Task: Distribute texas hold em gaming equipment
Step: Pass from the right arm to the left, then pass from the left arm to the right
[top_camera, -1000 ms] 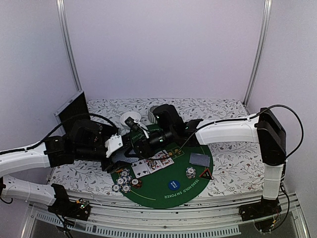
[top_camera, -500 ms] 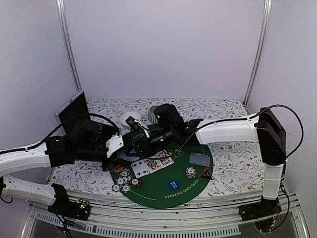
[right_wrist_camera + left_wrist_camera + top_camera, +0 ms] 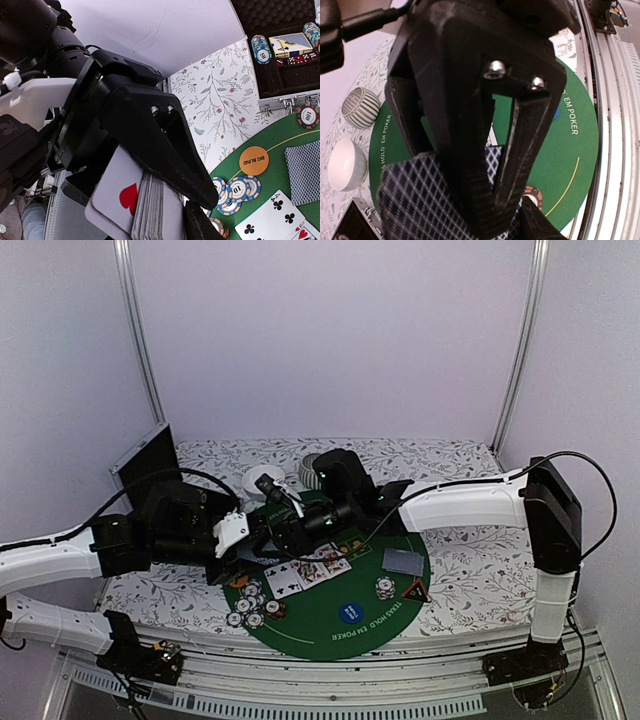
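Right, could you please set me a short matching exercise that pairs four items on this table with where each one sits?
Things:
1 white bowl
2 blue disc
3 red-black triangle
4 orange disc

Places:
A beside a lone chip stack at the green mat's right side
B off the mat, next to the striped grey bowl
C beside striped chips at the mat's left side
D at the mat's near edge, in the middle

Pairs: 1-B; 2-D; 3-A; 4-C
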### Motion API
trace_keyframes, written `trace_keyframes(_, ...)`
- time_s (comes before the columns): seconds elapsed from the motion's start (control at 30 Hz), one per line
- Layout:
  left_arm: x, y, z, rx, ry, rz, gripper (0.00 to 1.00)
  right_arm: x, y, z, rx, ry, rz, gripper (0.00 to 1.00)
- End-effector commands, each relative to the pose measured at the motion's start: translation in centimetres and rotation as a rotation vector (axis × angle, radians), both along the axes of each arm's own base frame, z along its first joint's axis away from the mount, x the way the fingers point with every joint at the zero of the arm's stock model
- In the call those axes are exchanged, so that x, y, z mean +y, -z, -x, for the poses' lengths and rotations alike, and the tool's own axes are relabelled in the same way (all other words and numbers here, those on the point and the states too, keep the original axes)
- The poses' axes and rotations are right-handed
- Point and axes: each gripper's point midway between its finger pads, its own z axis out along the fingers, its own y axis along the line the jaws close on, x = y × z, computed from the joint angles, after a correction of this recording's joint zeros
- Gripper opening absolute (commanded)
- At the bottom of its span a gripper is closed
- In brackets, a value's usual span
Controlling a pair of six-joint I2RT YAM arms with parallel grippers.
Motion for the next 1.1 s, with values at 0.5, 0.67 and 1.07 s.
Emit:
trace_keyframes(0.5,-0.3,0.4,0.7,0.041,0.032,-0.014,0.28,-0.7,-0.5,0.3,-0.045,0.03,0.002,0.5)
trace_keyframes(0.67,-0.4,0.4,0.6,0.042,0.029,-0.014,0.27,-0.9,0.0,0.3,-0.041,0.037,0.015,0.52)
trace_keyframes(1.07,-0.4,0.1,0.8,0.038,0.037,-0.002,0.28,-0.2,-1.3,0.8,0.006,-0.009,-0.055,0.12)
